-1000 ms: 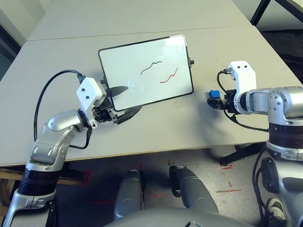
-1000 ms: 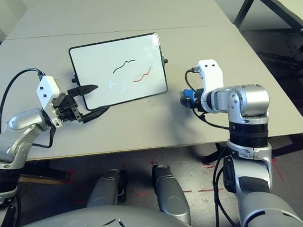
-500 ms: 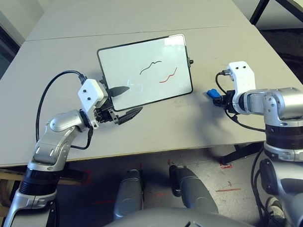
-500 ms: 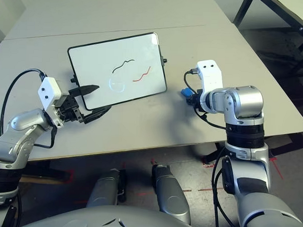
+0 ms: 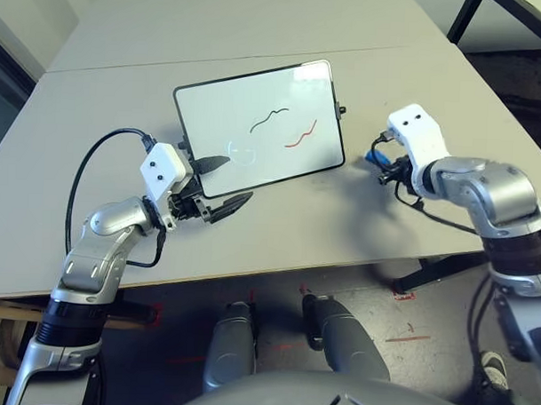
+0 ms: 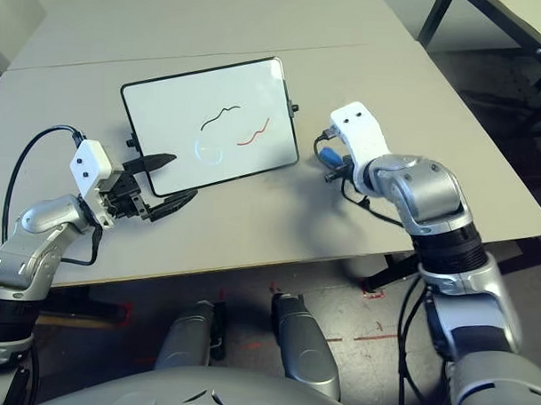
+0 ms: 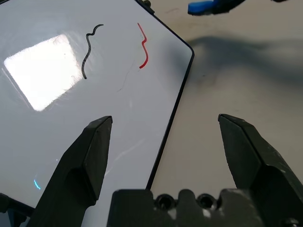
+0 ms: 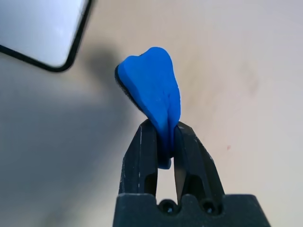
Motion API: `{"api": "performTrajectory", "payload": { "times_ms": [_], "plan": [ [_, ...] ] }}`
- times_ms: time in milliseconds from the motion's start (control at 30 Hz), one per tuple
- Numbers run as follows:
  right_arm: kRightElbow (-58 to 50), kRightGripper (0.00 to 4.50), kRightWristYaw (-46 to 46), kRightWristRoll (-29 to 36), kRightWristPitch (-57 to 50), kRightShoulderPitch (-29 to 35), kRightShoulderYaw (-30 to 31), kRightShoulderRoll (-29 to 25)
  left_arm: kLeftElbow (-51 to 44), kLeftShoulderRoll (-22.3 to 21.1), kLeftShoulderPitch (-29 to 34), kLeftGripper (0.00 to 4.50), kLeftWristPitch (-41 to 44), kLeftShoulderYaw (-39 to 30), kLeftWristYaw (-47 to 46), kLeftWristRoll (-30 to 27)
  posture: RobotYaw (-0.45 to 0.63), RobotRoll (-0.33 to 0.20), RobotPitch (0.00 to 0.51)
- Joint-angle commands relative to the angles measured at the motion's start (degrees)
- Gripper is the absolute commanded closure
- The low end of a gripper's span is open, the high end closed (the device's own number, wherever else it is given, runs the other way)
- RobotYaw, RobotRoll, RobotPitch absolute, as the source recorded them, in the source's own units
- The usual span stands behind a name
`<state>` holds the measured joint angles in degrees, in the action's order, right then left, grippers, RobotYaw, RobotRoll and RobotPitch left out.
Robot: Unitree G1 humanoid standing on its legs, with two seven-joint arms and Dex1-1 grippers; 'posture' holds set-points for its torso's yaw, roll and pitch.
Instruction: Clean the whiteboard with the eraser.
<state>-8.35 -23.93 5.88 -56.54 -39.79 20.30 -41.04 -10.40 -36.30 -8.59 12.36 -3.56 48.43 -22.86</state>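
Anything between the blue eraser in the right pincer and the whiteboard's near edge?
No: bare grey table separates the small blue eraser from the black-framed glossy whiteboard, seen in the left eye view.

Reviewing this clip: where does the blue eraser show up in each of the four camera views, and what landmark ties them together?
Left eye view: eraser right of the whiteboard, at the right gripper.
Right eye view: same spot, beside the board's right edge.
Left wrist view: top edge, past the board's corner.
Right wrist view: centre, pinched between the fingers.
Shared landmark: the whiteboard's rounded black-framed corner.

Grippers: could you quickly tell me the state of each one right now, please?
Left gripper: open, holding nothing, fingers astride the whiteboard's near corner.
Right gripper: shut on the eraser.
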Motion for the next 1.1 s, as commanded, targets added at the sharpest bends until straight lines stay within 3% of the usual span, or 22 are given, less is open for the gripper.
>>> {"api": "performTrajectory", "payload": {
  "times_ms": [33, 467, 733, 1100],
  "plan": [
    [0.14, 4.20, -3.48, -8.00, 13.29, -3.24, 5.65, -1.95, 1.60, -0.72, -0.92, 0.00, -0.78, -1.28, 0.46, 0.60, -0.12, 0.000, 0.143],
    [12.13, 4.25, -8.44, -27.20, 40.26, -10.86, 11.63, 3.31, 2.65, -1.36, -2.58, 0.00, -0.61, -2.25, 0.23, 0.97, -0.10, 0.000, 0.120],
    [19.62, 4.25, -6.91, -35.72, 48.36, -10.74, 11.38, 6.89, 2.11, -1.68, -2.72, 0.00, -0.46, -3.16, -0.02, 0.68, -0.09, 0.000, 0.117],
    [24.47, 4.25, -4.35, -40.99, 52.75, -7.50, 9.75, 8.75, 1.34, -2.32, -2.76, 0.00, 0.35, -3.96, -0.06, 0.45, -0.09, 0.000, 0.121]
  ]
}}
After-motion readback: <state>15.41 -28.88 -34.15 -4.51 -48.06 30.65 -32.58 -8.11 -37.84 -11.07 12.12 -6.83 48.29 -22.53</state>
